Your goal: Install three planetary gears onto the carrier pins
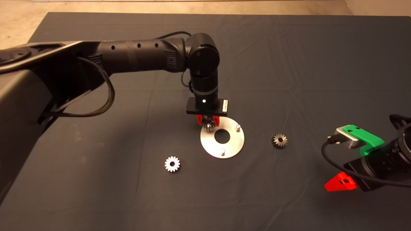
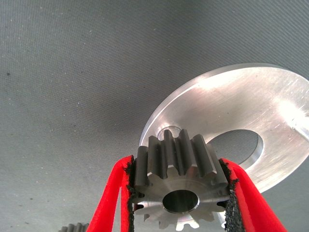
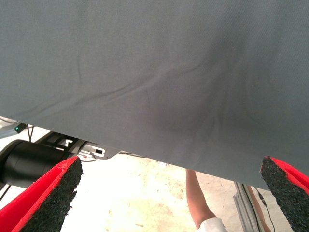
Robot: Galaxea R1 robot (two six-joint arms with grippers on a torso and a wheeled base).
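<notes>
The left tool (image 1: 208,121) pinches one gear (image 2: 179,181) between its red fingers (image 2: 108,203), poised over the round plate's (image 1: 232,147) rim at ten o'clock. Two bare pins stand at two o'clock (image 1: 238,127) and six o'clock (image 1: 222,151). A bright gear (image 1: 172,164) lies at the plate's eight o'clock, a dark gear (image 1: 279,140) at three o'clock. The right tool (image 3: 169,193) waits spread wide at the surface's four o'clock edge.

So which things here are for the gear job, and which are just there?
For the job:
- gear in the left hand
- two loose gears
- round plate with pins

Just there:
- dark mat
- right hand, waiting, open
- a person's arm beyond the mat
</notes>
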